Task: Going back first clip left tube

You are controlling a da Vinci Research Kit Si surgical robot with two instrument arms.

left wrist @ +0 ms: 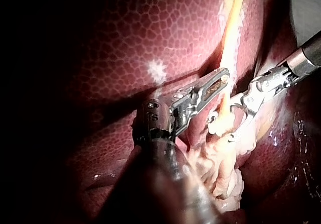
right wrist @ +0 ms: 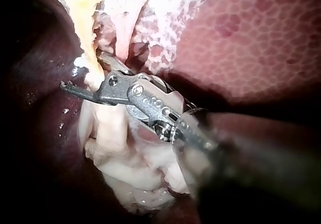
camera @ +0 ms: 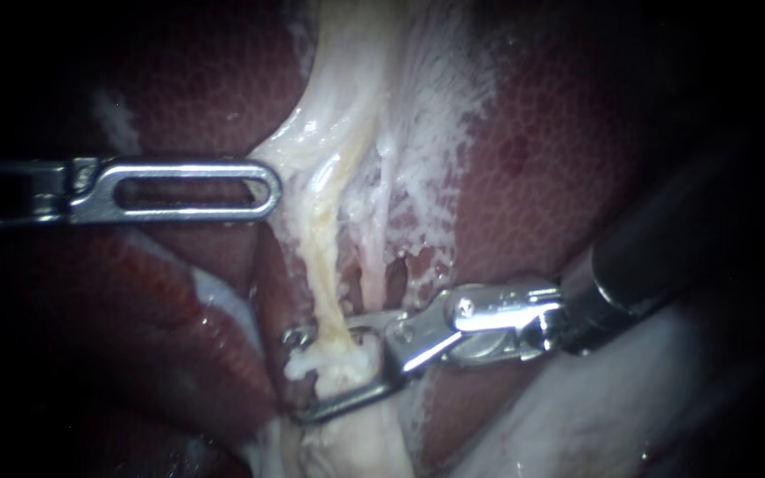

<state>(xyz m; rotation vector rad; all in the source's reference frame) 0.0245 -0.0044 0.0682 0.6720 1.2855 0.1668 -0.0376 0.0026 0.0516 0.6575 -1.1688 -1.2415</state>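
Endoscope, tube: the pale yellow, stringy left tube (camera: 325, 265) runs from 12 to 6 o'clock.
Endoscope, right instrument: my silver, hinged right instrument (camera: 297, 376) has its jaws parted, with the tube between them. Its shaft leads off toward 2 o'clock.
Endoscope, left instrument: my slotted steel left instrument (camera: 267, 188) stands apart, at 10 o'clock from the right instrument's jaws.
Left wrist: the tube (left wrist: 228, 43) crosses the right instrument's (left wrist: 222, 128) gape.
Right wrist: the right instrument's jaws straddle the tube (right wrist: 85, 13); I judge the way out is straight back along the shaft.

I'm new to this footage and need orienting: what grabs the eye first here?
The silver right instrument stands out, jaws open astride the pale yellow tube, low in the endoscope view's centre. The slotted silver left instrument lies left of that tube, over the mottled red liver.
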